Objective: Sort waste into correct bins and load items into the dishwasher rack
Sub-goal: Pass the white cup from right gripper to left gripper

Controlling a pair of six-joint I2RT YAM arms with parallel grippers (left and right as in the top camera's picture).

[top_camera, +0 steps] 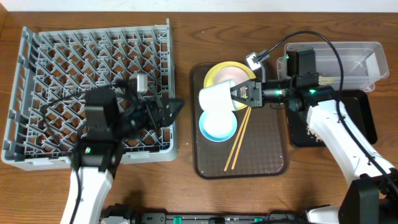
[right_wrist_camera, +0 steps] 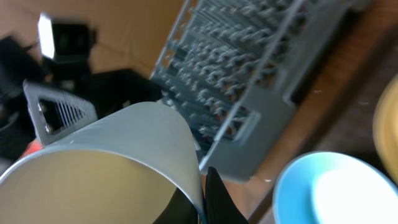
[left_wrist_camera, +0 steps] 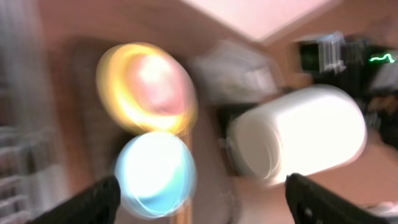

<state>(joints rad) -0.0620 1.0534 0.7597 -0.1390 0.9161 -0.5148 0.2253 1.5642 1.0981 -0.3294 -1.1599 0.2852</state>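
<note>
Layout: tipped cup (top_camera: 216, 99) sits rim-in between the right fingers (right_wrist_camera: 216, 200), just ahead of them, over the serving tray (top_camera: 267, 149). The plate (top_camera: 225, 73) is on that tray, just beside the fingers on the side away from the arm bases. The bowl (top_camera: 217, 126) is on the tray, just below the tipped cup on the base side. The chopsticks (top_camera: 237, 140) lie on the tray, starting under the fingers. The rack (top_camera: 62, 81) is well ahead of the fingertips, off the tray. The tub (top_camera: 354, 62) and shallow tray (top_camera: 364, 118) are behind the wrist, with crumbs (top_camera: 310, 132) in the latter. The left fingers (left_wrist_camera: 87, 202) are over the rack's edge, the cup and bowl ahead of them.
</note>
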